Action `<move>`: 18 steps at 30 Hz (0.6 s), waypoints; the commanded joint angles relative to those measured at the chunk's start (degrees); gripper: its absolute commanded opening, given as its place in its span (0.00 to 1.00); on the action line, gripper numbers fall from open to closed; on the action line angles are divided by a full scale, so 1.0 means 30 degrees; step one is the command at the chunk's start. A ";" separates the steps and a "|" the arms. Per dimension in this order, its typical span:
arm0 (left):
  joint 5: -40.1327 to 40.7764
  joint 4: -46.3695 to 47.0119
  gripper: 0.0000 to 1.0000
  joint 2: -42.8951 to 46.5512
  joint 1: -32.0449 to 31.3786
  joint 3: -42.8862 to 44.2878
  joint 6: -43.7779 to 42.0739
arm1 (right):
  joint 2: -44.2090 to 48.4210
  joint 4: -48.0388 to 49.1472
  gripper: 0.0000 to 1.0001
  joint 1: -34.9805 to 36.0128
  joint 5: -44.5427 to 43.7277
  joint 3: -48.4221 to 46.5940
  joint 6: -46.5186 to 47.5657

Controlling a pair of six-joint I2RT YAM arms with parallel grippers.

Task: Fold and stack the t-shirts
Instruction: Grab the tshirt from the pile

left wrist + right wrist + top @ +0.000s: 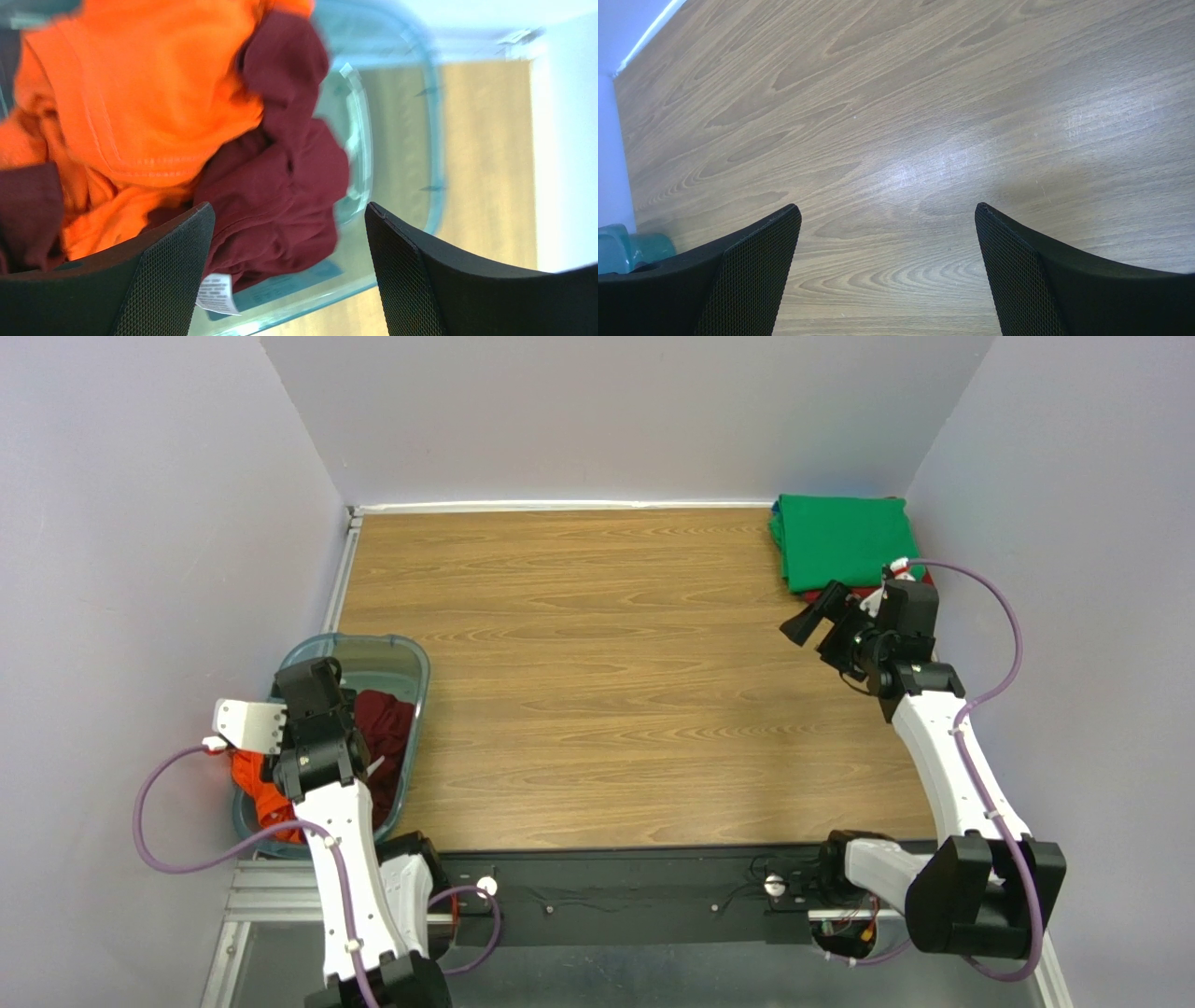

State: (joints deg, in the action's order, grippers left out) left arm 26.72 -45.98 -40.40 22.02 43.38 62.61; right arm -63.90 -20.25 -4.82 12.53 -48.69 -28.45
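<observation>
**A:** From above, where does everything sit?

**B:** The left gripper (320, 703) hangs over the bin (407, 661) at the near left corner of the table (603, 686). The maroon shirt (386, 721) and the orange shirt (253, 773) lie crumpled together inside it. The green shirt (842, 539) lies folded at the far right corner. The right gripper (821, 623) is just beside it, spread and empty.

**A:** And the left wrist view?

**B:** Its fingers (161, 280) stand wide apart and hold nothing. The maroon shirt is below and between them, tangled with the orange one, and a white label (216, 294) shows by one finger. I think a pinch here may catch both shirts. It may also catch only a thin fold that slips, and a lift could drag the bin.

**A:** The right wrist view?

**B:** Its fingers (738, 280) are apart over the wood, with the bin's corner at the far left. A careless swing of that arm could knock the green shirt askew.
</observation>
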 commanded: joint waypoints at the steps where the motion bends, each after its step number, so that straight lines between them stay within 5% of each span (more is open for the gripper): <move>1: -0.1057 -0.0142 0.86 -0.1585 0.0072 -0.0689 0.0573 | 0.0030 -0.0223 1.00 0.0054 -0.0076 0.0086 -0.0068; 7: -0.0003 0.0351 0.85 -0.2002 0.0072 -0.1448 0.1747 | -0.0057 -0.0223 1.00 0.0054 -0.0282 0.0087 -0.0156; 12: 0.0234 0.0882 0.56 -0.2907 0.0101 -0.1832 0.1750 | -0.0262 -0.0223 1.00 0.0053 -0.0398 0.0057 -0.0244; 16: -0.0174 0.1056 0.54 -0.2911 0.0072 -0.1976 0.1573 | -0.0380 -0.0223 1.00 0.0054 -0.0662 0.0086 -0.0274; 17: -0.0292 0.1435 0.39 -0.2822 0.0072 -0.2268 0.1485 | -0.0380 -0.0223 1.00 0.0054 -0.0721 0.0086 -0.0274; 18: -0.0351 0.1555 0.38 -0.2735 0.0072 -0.2387 0.1455 | -0.0409 -0.0223 1.00 0.0054 -0.0721 0.0057 -0.0332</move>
State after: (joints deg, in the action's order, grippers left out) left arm 25.34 -43.79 -49.36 22.02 37.67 66.85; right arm -64.40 -20.25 -4.82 12.05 -48.69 -28.60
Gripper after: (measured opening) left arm 0.424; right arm 0.998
